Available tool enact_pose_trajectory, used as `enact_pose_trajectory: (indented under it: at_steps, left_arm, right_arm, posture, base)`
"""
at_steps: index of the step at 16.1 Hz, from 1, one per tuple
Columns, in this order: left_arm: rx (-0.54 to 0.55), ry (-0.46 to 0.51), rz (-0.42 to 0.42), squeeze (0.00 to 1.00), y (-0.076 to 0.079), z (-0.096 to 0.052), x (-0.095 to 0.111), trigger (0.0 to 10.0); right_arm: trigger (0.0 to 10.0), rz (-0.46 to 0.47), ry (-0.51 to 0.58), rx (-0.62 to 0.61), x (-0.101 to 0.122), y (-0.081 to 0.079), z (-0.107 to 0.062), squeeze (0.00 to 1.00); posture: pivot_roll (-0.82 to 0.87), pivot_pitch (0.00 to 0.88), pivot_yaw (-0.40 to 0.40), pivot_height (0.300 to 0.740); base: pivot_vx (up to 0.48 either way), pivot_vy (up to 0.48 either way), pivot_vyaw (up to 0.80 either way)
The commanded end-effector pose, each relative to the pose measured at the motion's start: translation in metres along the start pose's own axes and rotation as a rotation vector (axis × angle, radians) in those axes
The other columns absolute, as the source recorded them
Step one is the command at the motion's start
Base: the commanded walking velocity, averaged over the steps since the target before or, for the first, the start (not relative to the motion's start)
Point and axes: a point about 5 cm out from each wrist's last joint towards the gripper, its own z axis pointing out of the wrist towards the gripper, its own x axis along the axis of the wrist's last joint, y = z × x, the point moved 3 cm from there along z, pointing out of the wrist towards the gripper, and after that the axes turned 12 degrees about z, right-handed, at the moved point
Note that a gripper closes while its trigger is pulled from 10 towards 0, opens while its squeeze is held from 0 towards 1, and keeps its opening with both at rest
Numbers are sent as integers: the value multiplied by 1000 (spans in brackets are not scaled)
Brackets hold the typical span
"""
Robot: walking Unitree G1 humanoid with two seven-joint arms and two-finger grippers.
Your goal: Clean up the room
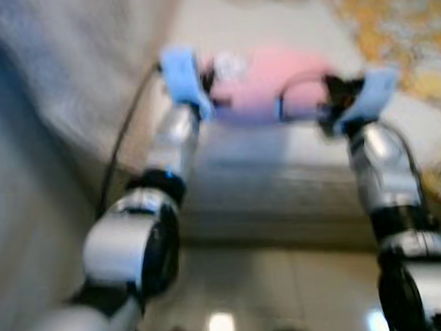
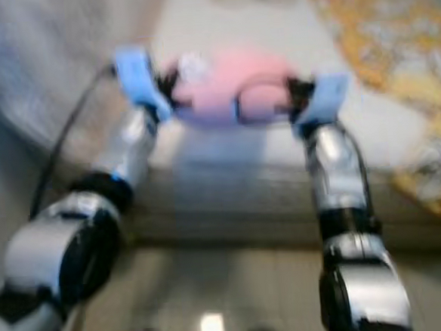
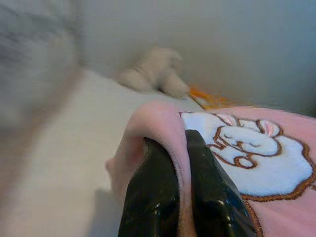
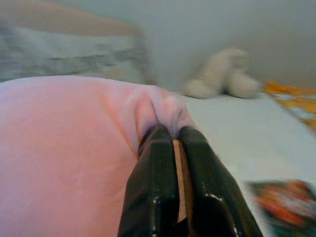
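A pink pillow [image 1: 264, 83] with a white sheep patch [image 3: 244, 148] is stretched between my two grippers above the foot of a white bed [image 1: 281, 169]. My left gripper [image 1: 209, 83] pinches one edge of it, with a fold of pink cloth squeezed between its black fingers [image 3: 153, 197]. On the pillow's other edge my right gripper [image 1: 329, 101] is shut too, a thin strip of cloth showing between its fingers [image 4: 158, 187]. The eye views are blurred.
A white plush toy [image 3: 153, 74] lies at the head of the bed by the wall. An orange patterned quilt [image 1: 405, 39] covers the bed's right side. A grey blanket [image 1: 62, 63] hangs at the left. Glossy tiled floor [image 1: 289, 282] runs below the bed's edge.
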Motion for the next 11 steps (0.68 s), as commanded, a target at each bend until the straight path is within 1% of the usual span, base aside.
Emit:
enact_pose_trajectory:
  at_steps: [1, 3, 4, 6, 8, 9, 11]
  left_arm:
    - [17, 47, 2, 0, 2, 1, 9, 10000]
    - [16, 34, -2, 0, 6, -1, 3, 10000]
    - [13, 26, -2, 0, 8, -2, 0, 10000]
    - [0, 25, 6, 0, 11, -3, -2, 10000]
    - [-2, 27, 8, 0, 11, -2, 0, 10000]
    - [-12, 35, 17, 0, 12, -1, 3, 10000]
    - [-25, 42, 16, 0, 16, 0, 5, 10000]
  right_arm:
    - [10000, -9, 35, -33, 9, 11, -5, 0]
    - [10000, 5, 12, -36, 1, 13, -9, 0]
    - [10000, -4, -3, -33, -2, 13, -11, 0]
    - [10000, -4, 6, -37, -2, 13, -11, 0]
    - [10000, -7, 12, -37, -1, 11, -10, 0]
    - [10000, 0, 20, -31, 0, 9, -10, 0]
    - [10000, 3, 18, -45, -1, 11, -11, 0]
  posture:
    - [-32, 0, -42, 740]
    - [-26, 0, -47, 740]
    - [-27, 0, -46, 740]
    - [-28, 0, -37, 740]
    - [-27, 0, -34, 740]
    - [-25, 0, -33, 740]
    - [-24, 0, -28, 740]
  base:
    - [416, 0, 0]
    - [480, 0, 0]
    - [480, 0, 0]
    - [480, 0, 631]
    - [480, 0, 550]
    - [480, 0, 0]
    - [480, 0, 0]
